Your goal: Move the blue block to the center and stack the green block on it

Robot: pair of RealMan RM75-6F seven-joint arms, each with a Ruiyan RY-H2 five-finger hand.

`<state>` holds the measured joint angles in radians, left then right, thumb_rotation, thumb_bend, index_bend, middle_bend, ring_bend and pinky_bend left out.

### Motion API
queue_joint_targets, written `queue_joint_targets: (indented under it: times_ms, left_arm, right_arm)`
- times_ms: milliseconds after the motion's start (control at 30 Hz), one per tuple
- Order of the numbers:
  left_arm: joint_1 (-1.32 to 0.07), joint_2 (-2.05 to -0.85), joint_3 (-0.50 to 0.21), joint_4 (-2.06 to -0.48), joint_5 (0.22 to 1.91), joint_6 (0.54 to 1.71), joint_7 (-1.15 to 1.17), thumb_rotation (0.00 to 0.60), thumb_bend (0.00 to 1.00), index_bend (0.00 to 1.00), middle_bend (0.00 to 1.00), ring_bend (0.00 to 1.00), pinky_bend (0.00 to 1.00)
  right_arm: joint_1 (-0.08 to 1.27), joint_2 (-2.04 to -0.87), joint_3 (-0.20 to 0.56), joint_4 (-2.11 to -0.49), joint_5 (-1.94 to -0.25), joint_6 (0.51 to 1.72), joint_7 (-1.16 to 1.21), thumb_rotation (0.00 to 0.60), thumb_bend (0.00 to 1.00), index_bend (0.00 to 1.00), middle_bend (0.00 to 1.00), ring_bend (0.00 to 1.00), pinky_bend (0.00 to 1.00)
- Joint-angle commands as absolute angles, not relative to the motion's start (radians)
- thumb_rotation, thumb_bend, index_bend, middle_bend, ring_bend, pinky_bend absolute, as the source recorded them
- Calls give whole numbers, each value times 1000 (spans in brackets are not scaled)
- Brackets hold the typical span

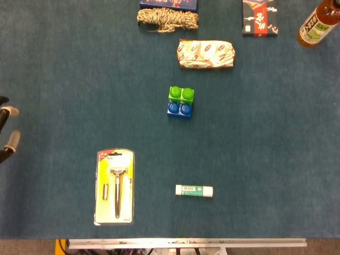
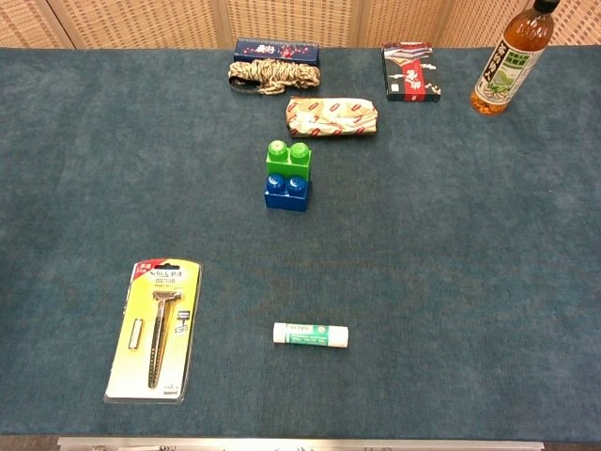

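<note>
The green block (image 1: 181, 94) (image 2: 287, 157) and the blue block (image 1: 179, 109) (image 2: 286, 193) sit side by side near the middle of the table. They touch, the green one on the far side, and both show their studs. Only fingertips of my left hand (image 1: 6, 133) show at the left edge of the head view. They are spread, hold nothing and are far from the blocks. The chest view does not show that hand. My right hand appears in neither view.
A yellow razor pack (image 1: 114, 186) lies front left and a white tube (image 1: 194, 190) front centre. Behind the blocks are a wrapped packet (image 1: 206, 54), a rope coil (image 1: 168, 20), a dark box (image 1: 260, 18) and a bottle (image 1: 319, 24) at far right.
</note>
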<state>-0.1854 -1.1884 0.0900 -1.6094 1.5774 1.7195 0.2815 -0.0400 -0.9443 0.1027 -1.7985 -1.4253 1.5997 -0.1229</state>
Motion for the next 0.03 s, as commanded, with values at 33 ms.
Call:
queue_joint_targets:
  times_ms: [33]
  left_arm:
    - [-178,-1186,79,-1608,1581,1715,274,600,296,399,308,159,222]
  right_arm:
    - [-37,-943,102,-1800,-1427,1595,-124,600,226,228,174,0,99]
